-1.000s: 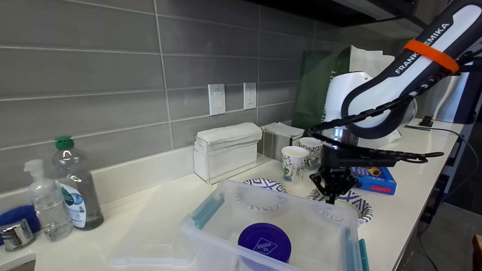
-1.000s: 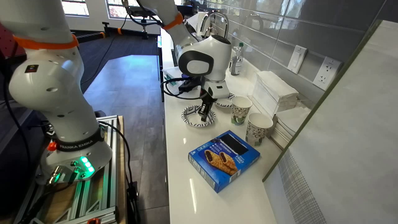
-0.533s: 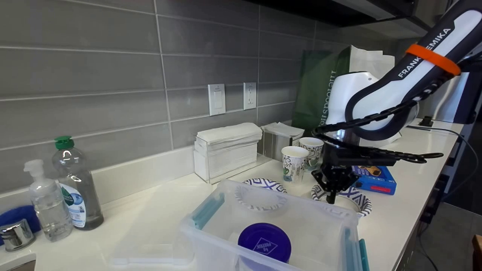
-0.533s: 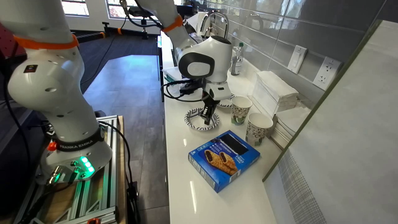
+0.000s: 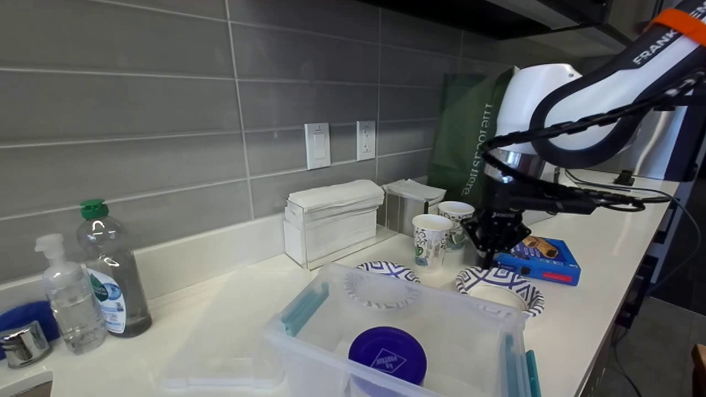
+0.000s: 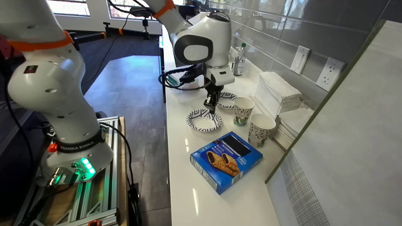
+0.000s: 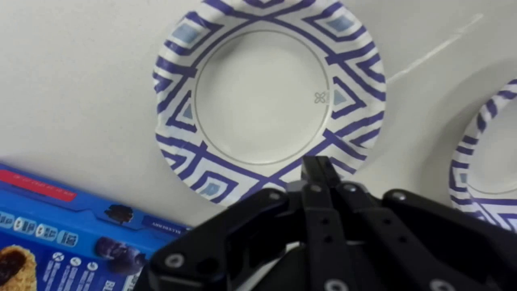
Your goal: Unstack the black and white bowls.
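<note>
The front bowl and the wall-side bowl, both white with a dark blue geometric pattern, sit upright on a white counter. In the wrist view, a band of counter separates their rims. The gripper points downward over the front bowl's rim, closed, its two fingers lying side by side; from these angles it cannot be told whether the tips touch the rim. A lane of counter runs between the front bowl and the counter's front edge. On another side lies a blue snack box, near the front bowl but apart from it. One paper cup overlaps the outline of the wall-side bowl in an exterior view; a second cup stands near it, between the box and the folded paper towels. In an exterior view, parts of both bowls show through the wall of a translucent bin, which bounds the room on that side.
</note>
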`<control>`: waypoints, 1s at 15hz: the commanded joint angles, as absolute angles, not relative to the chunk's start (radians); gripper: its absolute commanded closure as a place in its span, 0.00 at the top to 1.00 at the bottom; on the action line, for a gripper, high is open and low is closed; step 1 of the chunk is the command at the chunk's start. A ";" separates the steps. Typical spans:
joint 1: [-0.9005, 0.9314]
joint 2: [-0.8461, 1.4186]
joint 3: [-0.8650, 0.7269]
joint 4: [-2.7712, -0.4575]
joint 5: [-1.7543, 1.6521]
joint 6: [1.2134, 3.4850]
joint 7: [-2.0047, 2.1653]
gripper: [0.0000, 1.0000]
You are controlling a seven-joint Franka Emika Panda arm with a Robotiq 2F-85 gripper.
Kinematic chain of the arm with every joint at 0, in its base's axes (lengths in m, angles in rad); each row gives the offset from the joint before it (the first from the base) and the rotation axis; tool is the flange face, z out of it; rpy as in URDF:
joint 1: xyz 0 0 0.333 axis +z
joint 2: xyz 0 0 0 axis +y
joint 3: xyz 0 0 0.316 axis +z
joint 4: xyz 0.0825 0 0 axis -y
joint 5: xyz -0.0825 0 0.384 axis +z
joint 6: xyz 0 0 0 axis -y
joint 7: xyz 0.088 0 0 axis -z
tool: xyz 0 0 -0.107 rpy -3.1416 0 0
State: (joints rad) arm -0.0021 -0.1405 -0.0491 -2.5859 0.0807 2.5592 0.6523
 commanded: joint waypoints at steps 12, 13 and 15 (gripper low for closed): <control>0.003 -0.816 0.082 -2.495 -0.063 1.884 0.355 1.00; 0.005 -0.822 0.063 -2.464 -0.040 1.848 0.317 1.00; -0.031 -0.817 0.105 -2.480 -0.061 1.883 0.351 1.00</control>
State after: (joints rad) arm -0.0117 -0.8178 0.0904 -2.4809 -0.0731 1.8823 0.3620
